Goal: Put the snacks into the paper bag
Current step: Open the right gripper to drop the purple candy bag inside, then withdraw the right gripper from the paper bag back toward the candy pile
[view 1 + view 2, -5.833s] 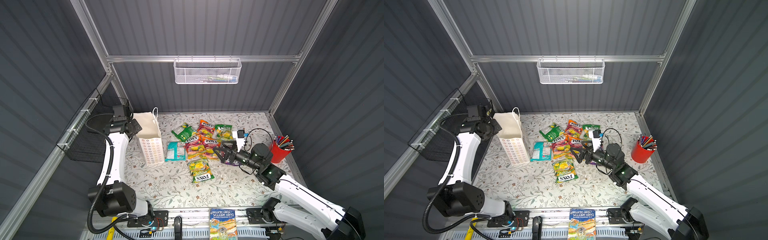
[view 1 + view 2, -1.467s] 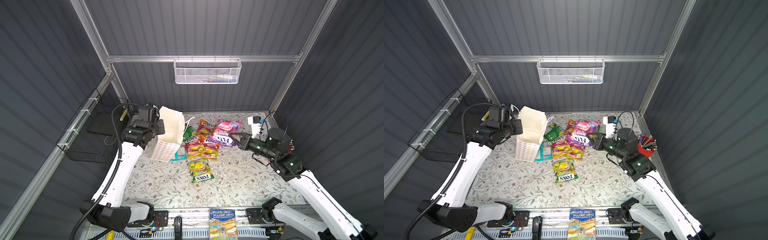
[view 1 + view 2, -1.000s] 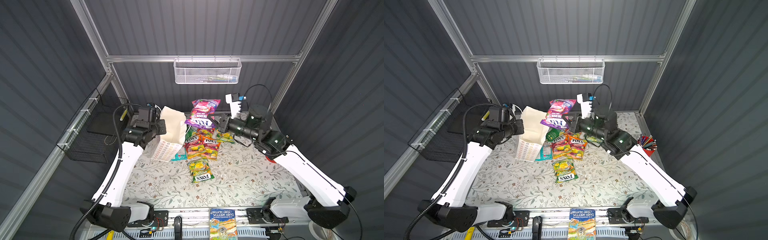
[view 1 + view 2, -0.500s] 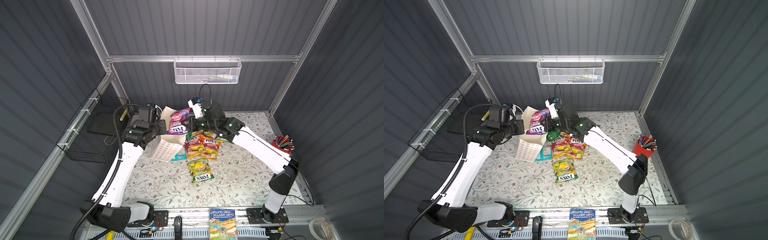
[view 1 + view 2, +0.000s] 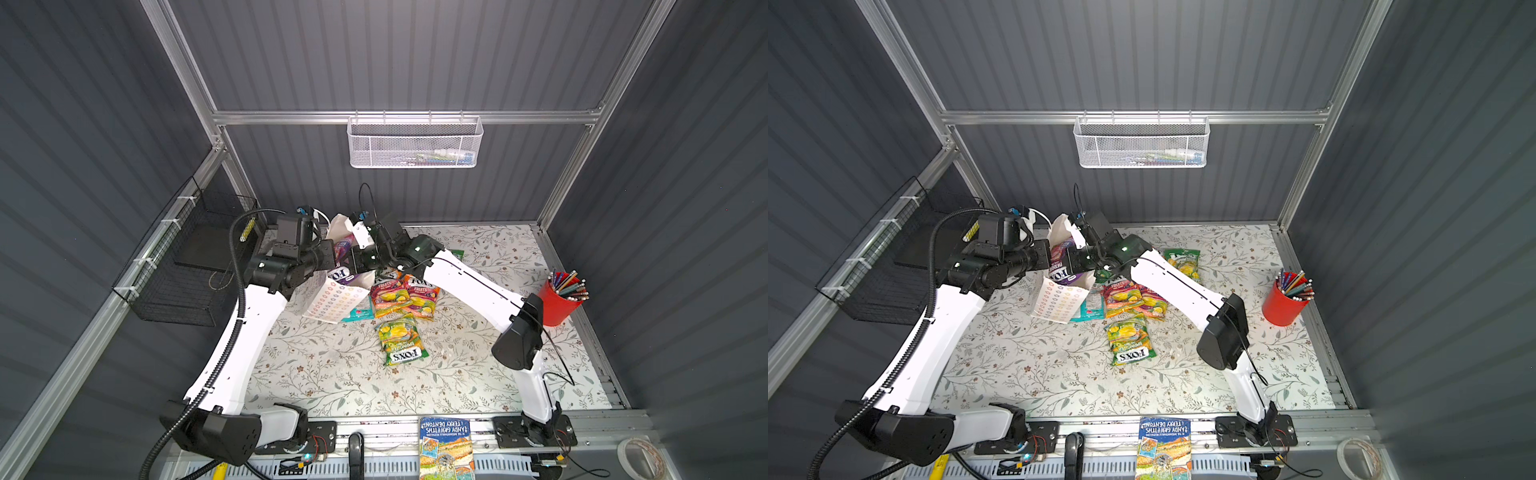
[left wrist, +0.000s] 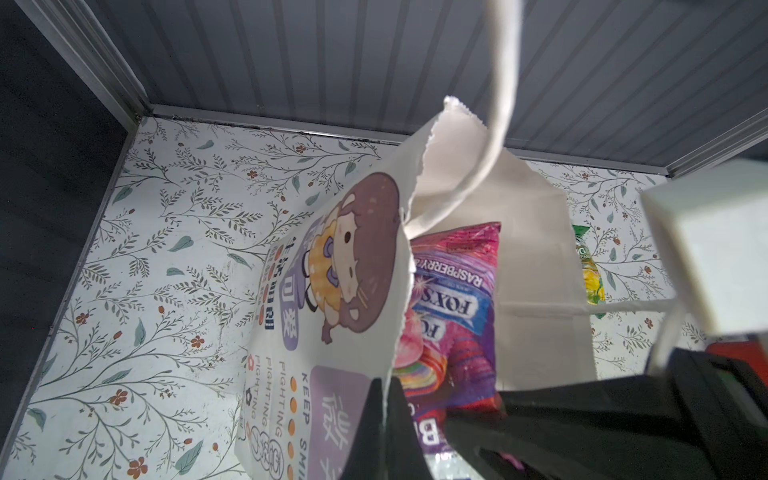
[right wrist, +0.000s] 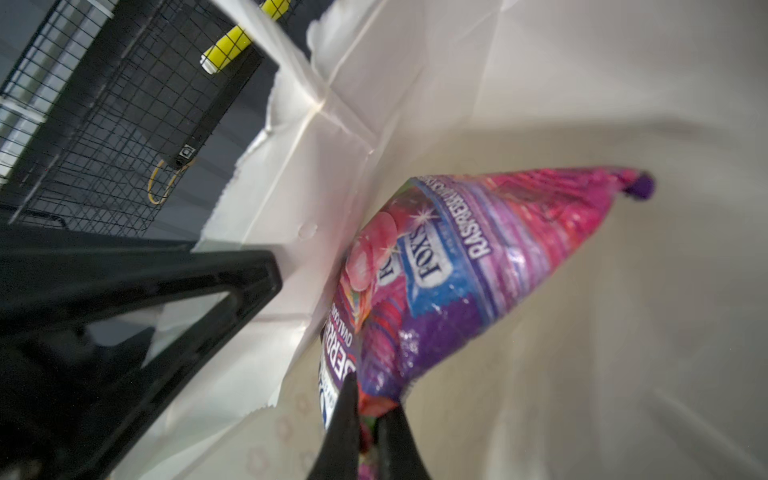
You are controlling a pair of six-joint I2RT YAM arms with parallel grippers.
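Paper bag [image 5: 332,297] tilted, far left of surface [image 5: 332,374] — your left pincer [image 6: 385,419] clamped tight on its rim. Your right pincer [image 7: 370,428] pinches purple packet [image 7: 478,270], partly inside bag mouth. Other snacks [image 5: 401,338] lie on surface, right of bag.

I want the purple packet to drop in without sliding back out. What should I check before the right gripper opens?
1. The left gripper is shut on the rim of the paper bag, holding the mouth open: ok.
2. The right gripper is shut on the purple packet: ok.
3. Packet's far end is inside the bag: ok; the held end is at the rim.
4. Space past the packet: ok, the right wrist view shows bare white walls.
5. Bag's base rests on the table: cannot tell; the bag leans.
6. The cord handle is clear of the packet: cannot tell.
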